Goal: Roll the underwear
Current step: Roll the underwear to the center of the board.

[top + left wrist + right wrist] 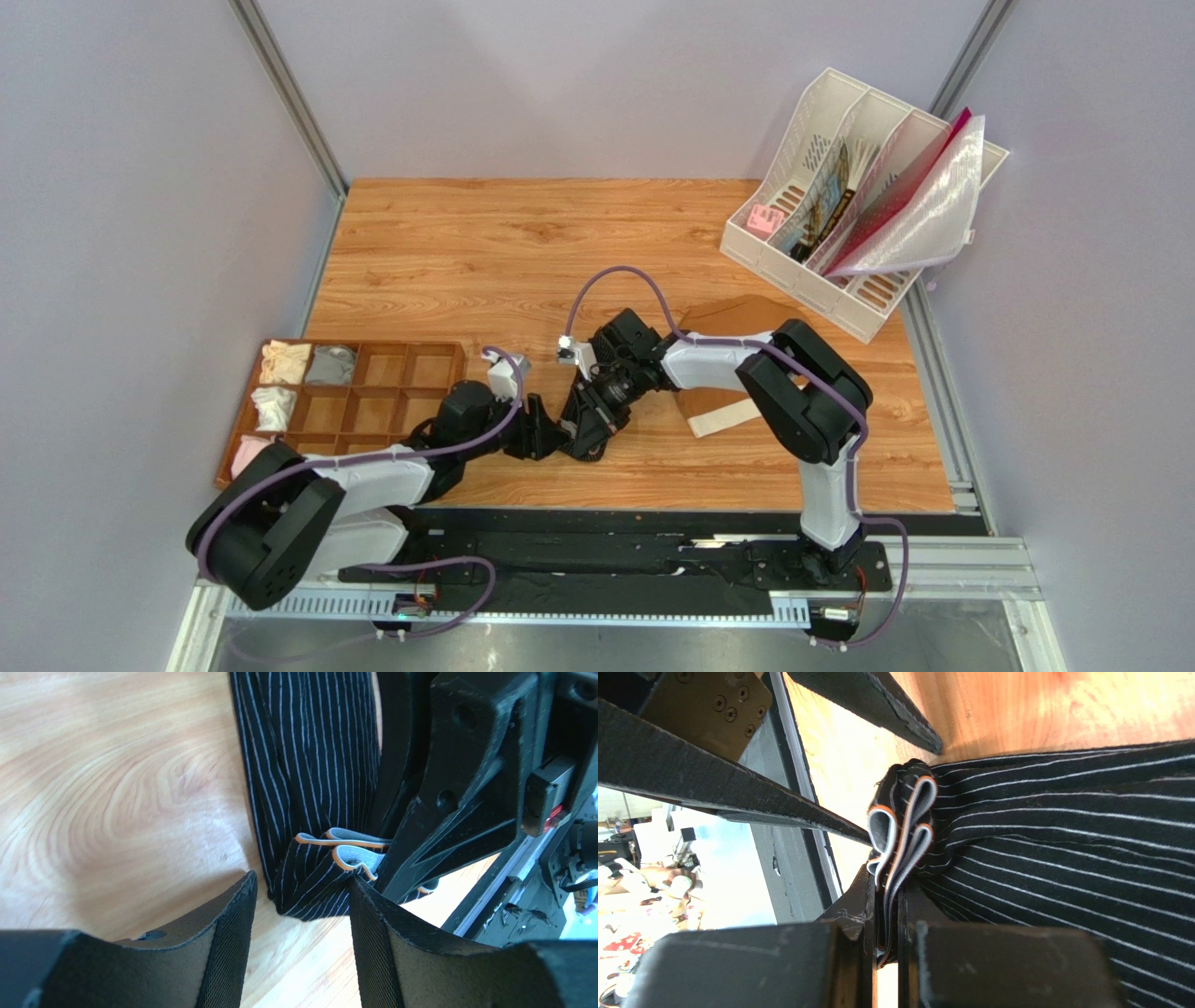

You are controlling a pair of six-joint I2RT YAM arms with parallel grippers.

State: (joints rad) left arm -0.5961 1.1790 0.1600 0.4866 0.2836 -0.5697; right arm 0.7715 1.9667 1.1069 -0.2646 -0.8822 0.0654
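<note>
Both the left gripper [544,437] and the right gripper [589,420] meet near the tabletop's near edge, slightly left of its middle. From overhead their black bodies hide part of the garment, and the wrist views show it better. The underwear [1053,833], black with thin pale stripes, lies on the wood. The right gripper is clamped on its folded grey, orange-edged waistband [899,822]. The left gripper is spread, its fingers [224,945] on either side of that bunched end. Only the overhead view shows brown briefs [718,406] beside the right arm.
</note>
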